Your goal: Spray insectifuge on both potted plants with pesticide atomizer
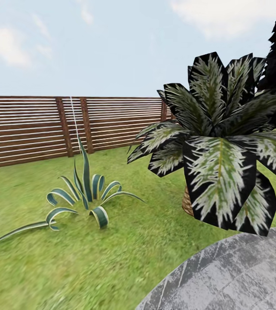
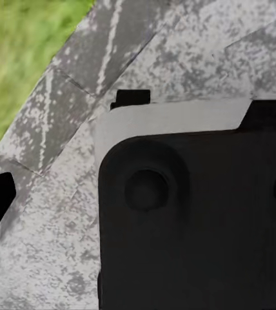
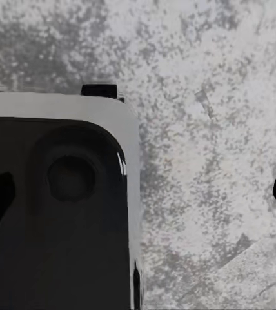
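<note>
Looking across the garden lawn (image 1: 112, 258), the head view takes in a brown slatted fence (image 1: 26, 129), a striped agave (image 1: 84, 198) growing from the grass, and a big dark variegated plant (image 1: 219, 142) in a wicker basket (image 1: 188, 202) beside the round stone patio (image 1: 241, 275). Both wrist views look down on grey paving past dark robot housing; whether either claw is wide or narrow, I cannot tell. With no atomizer or small potted plants in sight, I judge all steps remain: finding, grasping, and spraying the 2 plants.
</note>
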